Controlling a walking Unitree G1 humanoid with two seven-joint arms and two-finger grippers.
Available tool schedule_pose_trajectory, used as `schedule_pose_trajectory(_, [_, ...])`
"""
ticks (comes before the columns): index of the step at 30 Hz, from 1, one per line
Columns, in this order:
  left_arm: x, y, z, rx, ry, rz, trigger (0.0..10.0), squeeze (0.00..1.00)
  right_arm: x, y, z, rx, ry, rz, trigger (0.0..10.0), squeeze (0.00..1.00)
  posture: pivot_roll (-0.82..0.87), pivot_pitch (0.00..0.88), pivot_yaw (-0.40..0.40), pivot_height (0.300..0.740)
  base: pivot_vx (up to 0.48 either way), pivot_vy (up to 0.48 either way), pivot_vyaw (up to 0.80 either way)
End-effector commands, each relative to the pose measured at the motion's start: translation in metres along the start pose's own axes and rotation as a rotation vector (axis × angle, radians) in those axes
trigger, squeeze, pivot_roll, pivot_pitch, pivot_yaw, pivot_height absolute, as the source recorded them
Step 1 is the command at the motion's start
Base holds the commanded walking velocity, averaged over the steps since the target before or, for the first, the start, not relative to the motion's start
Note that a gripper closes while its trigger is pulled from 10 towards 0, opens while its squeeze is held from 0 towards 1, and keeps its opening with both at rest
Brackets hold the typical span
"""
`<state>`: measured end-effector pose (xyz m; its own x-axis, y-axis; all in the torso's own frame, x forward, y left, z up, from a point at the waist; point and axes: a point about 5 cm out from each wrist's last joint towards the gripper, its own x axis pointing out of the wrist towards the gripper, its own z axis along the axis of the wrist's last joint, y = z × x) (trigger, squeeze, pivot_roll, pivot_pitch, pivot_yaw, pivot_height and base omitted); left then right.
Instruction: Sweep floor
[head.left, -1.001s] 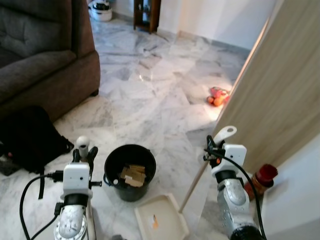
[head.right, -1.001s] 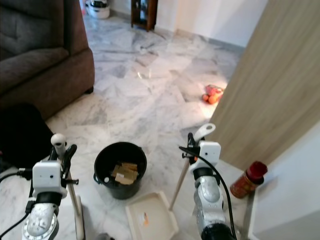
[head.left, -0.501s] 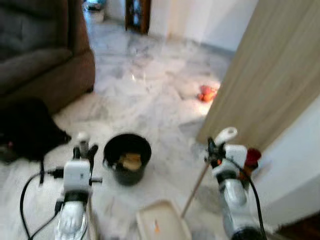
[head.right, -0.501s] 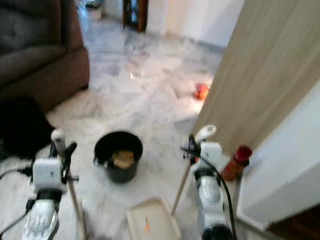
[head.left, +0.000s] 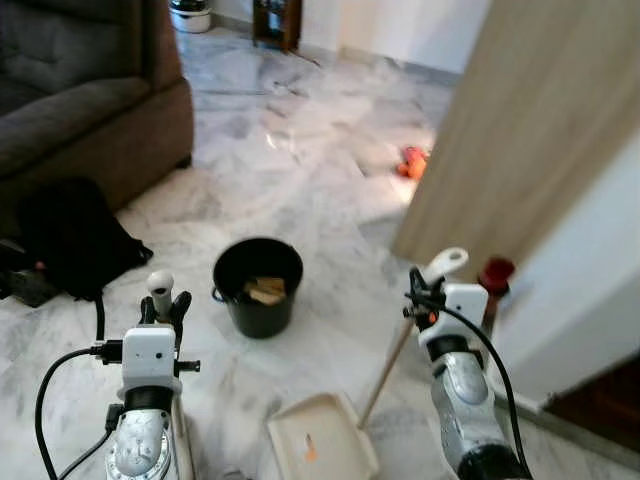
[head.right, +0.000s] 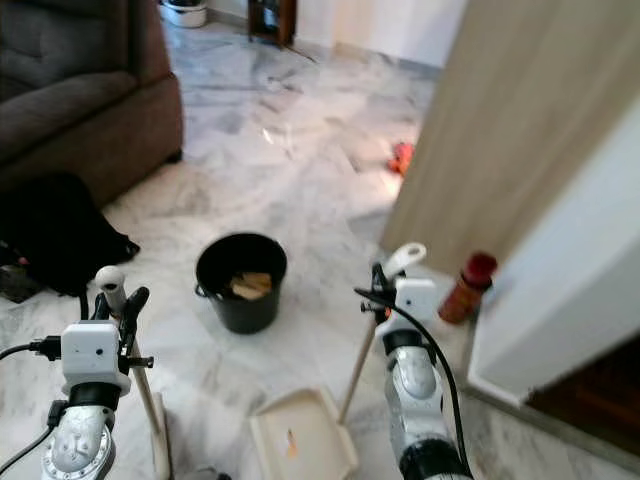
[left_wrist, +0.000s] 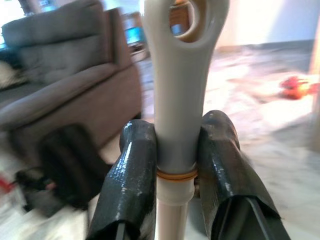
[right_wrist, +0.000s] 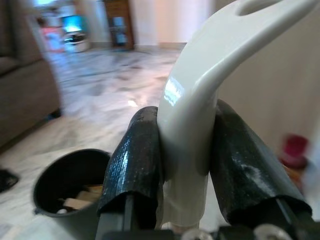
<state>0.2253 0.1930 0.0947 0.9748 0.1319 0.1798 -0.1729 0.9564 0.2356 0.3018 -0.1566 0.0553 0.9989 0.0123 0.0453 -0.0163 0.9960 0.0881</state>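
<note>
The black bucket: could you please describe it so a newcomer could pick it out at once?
Start at the grey sofa and look across the marble floor toward the robot. The black bucket stands there, beyond the cream dustpan; it is round, dark and holds tan scraps.

1. Each of the two arms ends in a silver, ribbed metal forearm with a rounded, mottled casing.
2. A white, boxy wrist module sits on top of each forearm, behind the left gripper (head.left: 160, 305) and the right gripper (head.left: 425, 292).
3. Black cables loop from each wrist module down along the arm.
4. Each gripper has two long black fingers (left_wrist: 131, 185) with a glossy, slightly wrinkled covering.
5. Small dark screws and a reddish spot mark the right module.
</note>
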Motion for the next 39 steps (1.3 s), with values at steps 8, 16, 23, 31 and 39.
schedule_pose_trajectory(8, [0.0033,0.0004,0.0073,0.018,-0.044,-0.004,10.0,0.0,0.0029,-0.0048,0.0048,-0.011,-0.017,-0.016,10.0,0.0,0.18,0.078,-0.095,0.74,0.0,0.0,-0.8])
schedule_pose_trajectory(16, [0.0044,-0.0001,0.0072,0.02,-0.045,-0.004,10.0,0.0,0.004,-0.0048,0.0055,-0.015,-0.018,-0.02,10.0,0.0,0.18,0.073,-0.095,0.74,0.0,0.0,-0.8])
schedule_pose_trajectory(23, [0.0064,0.0008,0.0075,0.021,-0.05,-0.004,10.0,0.0,0.0058,-0.0039,0.0067,-0.018,-0.021,-0.024,10.0,0.0,0.18,0.066,-0.092,0.74,0.0,0.0,-0.8])
schedule_pose_trajectory(31, [0.0077,0.0015,0.0084,0.024,-0.056,-0.004,10.0,0.0,0.0061,-0.0035,0.0067,-0.016,-0.022,-0.025,10.0,0.0,0.18,0.064,-0.089,0.74,0.0,0.0,-0.8])
schedule_pose_trajectory(39, [0.0088,0.0013,0.0088,0.028,-0.058,-0.006,10.0,0.0,0.0073,-0.0032,0.0073,-0.017,-0.024,-0.029,10.0,0.0,0.19,0.058,-0.088,0.74,0.0,0.0,-0.8])
